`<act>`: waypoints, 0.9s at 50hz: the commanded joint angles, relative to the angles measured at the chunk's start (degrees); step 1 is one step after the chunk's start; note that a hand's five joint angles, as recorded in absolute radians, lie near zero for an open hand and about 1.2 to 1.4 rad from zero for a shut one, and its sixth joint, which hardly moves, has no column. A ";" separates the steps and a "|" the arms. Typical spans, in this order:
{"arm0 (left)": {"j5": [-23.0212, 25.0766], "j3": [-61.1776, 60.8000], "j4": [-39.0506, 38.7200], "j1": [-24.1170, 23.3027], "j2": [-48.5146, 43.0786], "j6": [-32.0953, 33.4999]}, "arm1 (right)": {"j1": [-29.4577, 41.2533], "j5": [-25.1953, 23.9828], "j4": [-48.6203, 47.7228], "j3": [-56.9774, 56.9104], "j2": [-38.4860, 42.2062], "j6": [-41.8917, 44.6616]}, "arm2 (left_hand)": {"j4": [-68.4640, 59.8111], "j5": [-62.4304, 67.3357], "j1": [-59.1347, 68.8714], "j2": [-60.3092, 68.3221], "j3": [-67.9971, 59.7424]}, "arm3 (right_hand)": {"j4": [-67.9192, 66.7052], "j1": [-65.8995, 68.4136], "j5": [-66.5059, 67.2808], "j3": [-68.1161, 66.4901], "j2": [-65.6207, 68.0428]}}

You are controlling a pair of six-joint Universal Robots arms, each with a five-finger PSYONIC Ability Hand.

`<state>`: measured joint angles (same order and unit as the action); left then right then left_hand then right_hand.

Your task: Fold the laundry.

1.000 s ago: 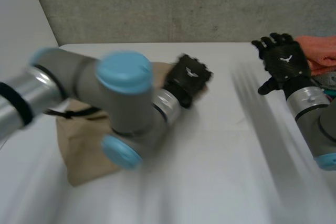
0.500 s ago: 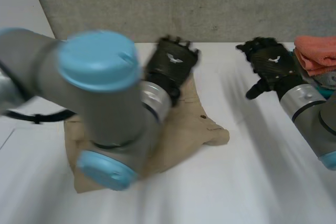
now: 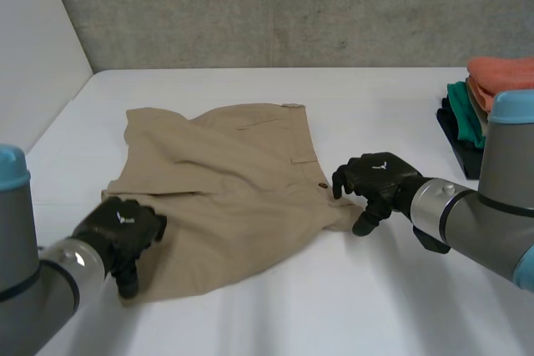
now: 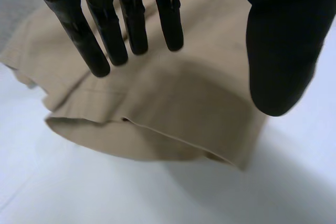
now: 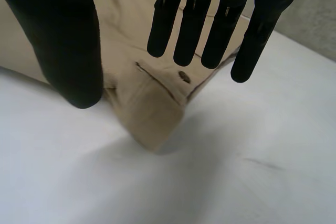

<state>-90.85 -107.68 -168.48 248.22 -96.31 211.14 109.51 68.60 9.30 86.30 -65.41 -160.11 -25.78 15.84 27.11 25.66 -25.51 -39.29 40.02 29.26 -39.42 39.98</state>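
In the head view, a pair of khaki shorts (image 3: pixel 225 172) lies spread out and somewhat rumpled on the white tabletop (image 3: pixel 375 306), left of the middle. The left hand (image 3: pixel 123 227) is at the near left corner of the shorts. The right hand (image 3: pixel 380 181) is at their right corner, just beside a small dark button (image 3: pixel 323 185). A stack of folded clothes (image 3: pixel 480 102), orange over green over dark, sits at the far right edge of the tabletop, well apart from the shorts.

In the left wrist view, the fingers (image 4: pixel 134 24) are straight with the thumb standing wide of them, and they grasp nothing. A hem of the shorts lies on the tabletop below the fingertips.

In the right wrist view, the fingers (image 5: pixel 191 24) are likewise straight, the thumb is apart, and nothing is held. The turned-over corner with the button lies beneath them. Whether the fingertips touch the cloth is hard to tell.
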 commanded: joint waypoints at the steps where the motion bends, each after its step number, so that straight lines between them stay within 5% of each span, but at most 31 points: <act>1: 0.94 -3.32 -1.59 -1.07 1.12 1.73 | -1.57 1.72 -4.56 2.64 -3.32 1.90 | -18.54 18.48 17.22 18.67 -18.82 | -12.93 12.20 12.96 -12.80 12.24; 6: 1.29 -4.29 -0.72 -2.04 3.50 1.38 | -3.33 0.75 0.71 3.78 -6.13 6.99 | -27.49 27.44 26.17 27.62 -27.77 | -22.35 21.61 22.38 -22.21 21.66; 15: 1.11 -5.78 2.71 -2.57 4.56 1.20 | -3.69 -3.90 11.00 7.47 -6.93 19.21 | -8.67 8.61 7.35 8.79 -8.94 | -14.64 13.90 14.67 -14.50 13.94; 19: 1.38 -5.70 1.23 -1.78 3.51 1.03 | -1.85 -5.14 5.75 8.18 -3.86 19.40 | 1.08 -1.14 -2.41 -0.96 0.81 | 3.99 -4.72 -3.96 4.12 -4.68; 23: 1.38 -5.35 -1.14 -0.55 0.44 1.38 | -0.53 -4.79 -0.49 7.74 -1.13 18.26 | 6.45 -6.51 -7.77 -6.33 6.18 | 8.73 -9.47 -8.70 8.87 -9.42; 36: -1.52 -1.48 -10.82 0.95 -10.56 4.80 | 3.87 -3.12 -17.56 5.46 3.62 11.05 | 9.01 -9.07 -10.33 -8.89 8.74 | 9.27 -10.01 -9.24 9.41 -9.96; 45: -3.81 1.86 -15.82 1.92 -15.57 6.12 | 6.86 1.09 -25.72 2.12 8.62 10.61 | -14.66 14.60 13.34 14.78 -14.94 | 4.56 -5.29 -4.53 4.70 -5.25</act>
<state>-93.52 -107.62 -181.51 249.52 -109.46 216.89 114.68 67.06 -11.53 90.23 -59.89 -149.75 -23.96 14.12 25.03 24.24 -24.20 -29.07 28.59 19.44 -28.63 28.25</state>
